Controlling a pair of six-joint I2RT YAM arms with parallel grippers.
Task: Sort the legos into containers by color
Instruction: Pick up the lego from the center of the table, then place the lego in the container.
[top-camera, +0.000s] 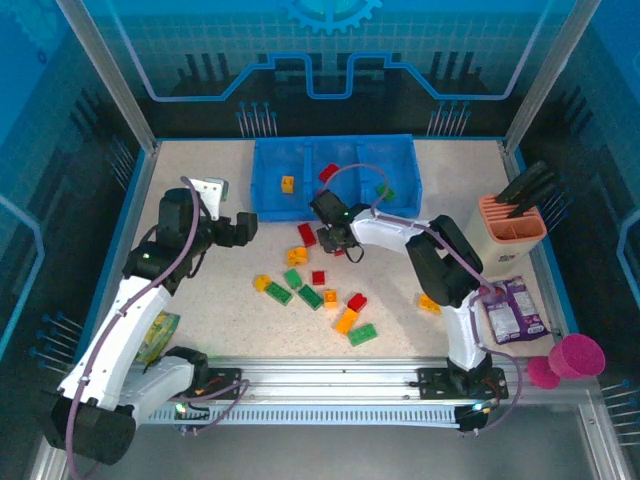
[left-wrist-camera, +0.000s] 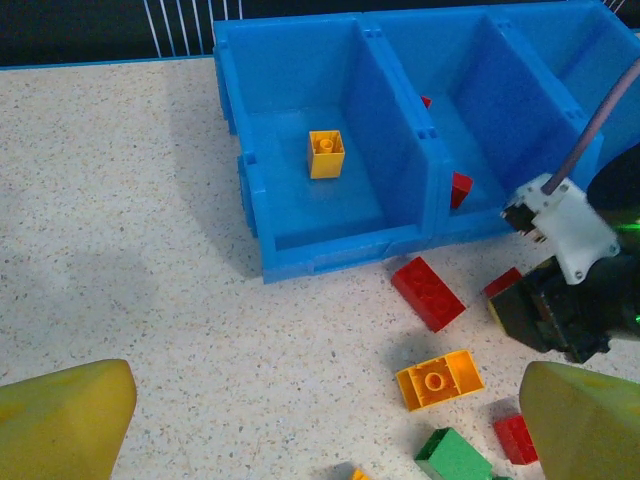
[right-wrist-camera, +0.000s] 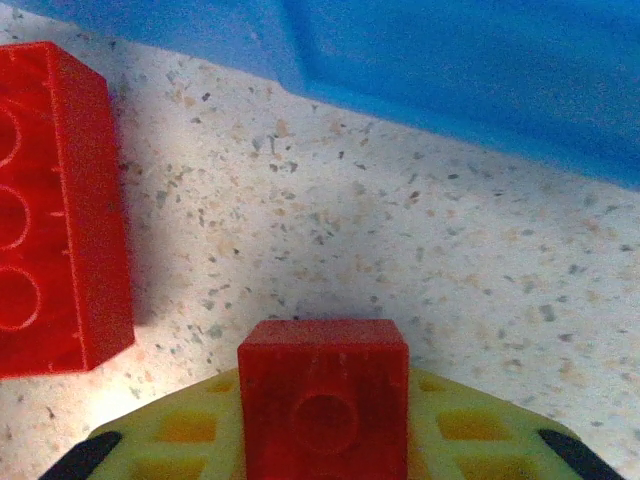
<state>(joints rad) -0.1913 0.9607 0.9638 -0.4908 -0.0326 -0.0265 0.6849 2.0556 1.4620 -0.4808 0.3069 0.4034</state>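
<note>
The right pincer (top-camera: 335, 238) sits low on the surface (top-camera: 200, 300) just in front of the blue tray (top-camera: 270, 205). Its jaws are drawn in on a small red brick (right-wrist-camera: 322, 395), whose sides meet the yellow fingers (right-wrist-camera: 180, 430) on either hand. The brick looks to be resting on the surface rather than lifted. It is square with its hollow underside facing up, so it has no long axis to speak of, and it stands square to the jaws. The turning relation is brick to tray: the tray's front wall lies straight ahead of the pincer, close by. The middle compartment (top-camera: 335, 160), which already holds a red piece, is beyond that wall, so the carry is likely up and forward. A long red brick (right-wrist-camera: 55, 210) lies flat, hollow underside up, just to the left of the held one and apart from it, its long axis running toward the tray wall. A lift that drifts left could nudge it. The left pincer (top-camera: 240, 228) hangs fully open with nothing in it, near the tray's left end where a yellow brick (left-wrist-camera: 326, 154) sits in the left compartment. The right arm is plainly nearer the job. Other loose legos (top-camera: 310, 297) are scattered nearer the arm bases.
</note>
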